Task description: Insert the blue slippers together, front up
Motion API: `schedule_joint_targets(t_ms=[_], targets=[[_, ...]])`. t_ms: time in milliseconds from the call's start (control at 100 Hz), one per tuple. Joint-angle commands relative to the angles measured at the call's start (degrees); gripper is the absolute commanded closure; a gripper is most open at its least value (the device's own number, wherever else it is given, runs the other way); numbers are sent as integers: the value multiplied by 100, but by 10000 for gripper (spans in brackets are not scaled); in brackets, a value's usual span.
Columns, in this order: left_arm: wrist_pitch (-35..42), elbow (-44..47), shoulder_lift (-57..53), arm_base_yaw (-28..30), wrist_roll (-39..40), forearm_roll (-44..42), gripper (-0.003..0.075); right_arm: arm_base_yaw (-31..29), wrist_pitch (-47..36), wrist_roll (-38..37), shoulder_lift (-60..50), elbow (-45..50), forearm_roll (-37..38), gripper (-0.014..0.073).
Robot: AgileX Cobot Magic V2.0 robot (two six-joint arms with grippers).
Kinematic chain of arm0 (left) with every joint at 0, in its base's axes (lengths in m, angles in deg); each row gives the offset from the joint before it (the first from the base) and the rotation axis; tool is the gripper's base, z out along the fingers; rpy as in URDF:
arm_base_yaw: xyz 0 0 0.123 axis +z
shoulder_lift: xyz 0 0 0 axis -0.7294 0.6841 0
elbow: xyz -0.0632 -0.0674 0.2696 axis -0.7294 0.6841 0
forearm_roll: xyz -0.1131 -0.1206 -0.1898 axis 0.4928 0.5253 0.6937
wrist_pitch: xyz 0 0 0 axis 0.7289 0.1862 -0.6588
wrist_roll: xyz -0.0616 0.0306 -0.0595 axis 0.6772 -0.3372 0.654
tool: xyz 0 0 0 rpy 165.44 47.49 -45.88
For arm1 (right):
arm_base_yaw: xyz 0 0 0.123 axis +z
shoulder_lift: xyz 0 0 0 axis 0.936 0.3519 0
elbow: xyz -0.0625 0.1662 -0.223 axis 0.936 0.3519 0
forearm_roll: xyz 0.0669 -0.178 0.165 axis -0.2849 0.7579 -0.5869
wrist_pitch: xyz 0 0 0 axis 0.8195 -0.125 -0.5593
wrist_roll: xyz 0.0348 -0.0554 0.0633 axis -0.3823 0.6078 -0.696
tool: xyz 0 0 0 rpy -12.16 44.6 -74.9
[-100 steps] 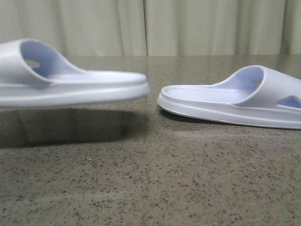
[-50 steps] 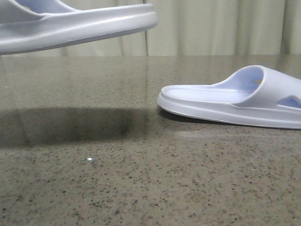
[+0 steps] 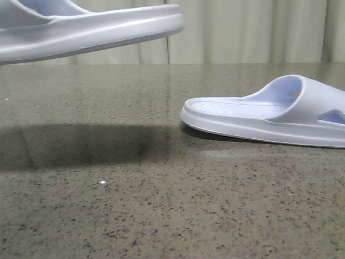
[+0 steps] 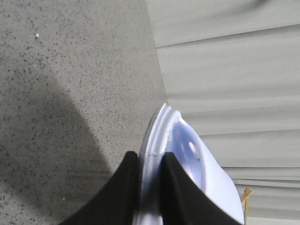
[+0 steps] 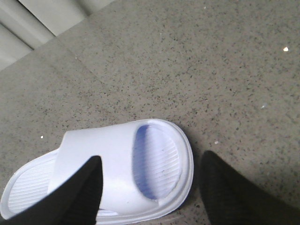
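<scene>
One blue slipper (image 3: 97, 29) hangs in the air at the upper left of the front view, sole side down and tipped slightly. In the left wrist view my left gripper (image 4: 150, 157) is shut on the rim of this slipper (image 4: 206, 183), one black finger on each side of its edge. The other blue slipper (image 3: 269, 116) lies flat on the table at the right. My right gripper (image 5: 150, 161) hovers open over the strap end of that slipper (image 5: 117, 154), with its fingers (image 5: 220, 187) spread to either side. Neither gripper appears in the front view.
The speckled stone tabletop (image 3: 161, 205) spreads under both slippers, with the lifted slipper's shadow (image 3: 81, 145) on it at the left. A pale curtain (image 3: 242, 29) hangs behind the table's far edge.
The left slipper has risen from just above the table to the top of the front view, then drifted slightly right. The right slipper has stayed put.
</scene>
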Motion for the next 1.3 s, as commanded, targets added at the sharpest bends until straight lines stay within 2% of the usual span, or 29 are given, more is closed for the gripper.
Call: schedule_joint_targets(t_ms=[0, 530, 1290], targets=[[85, -151, 17, -37, 17, 148, 704, -29, -621, -16, 325, -203, -128, 207], [85, -151, 17, -37, 17, 148, 704, -29, -998, -16, 1509, -203, -537, 207], [85, -151, 17, -37, 17, 148, 704, -29, -1206, -16, 2206, -203, -701, 207]])
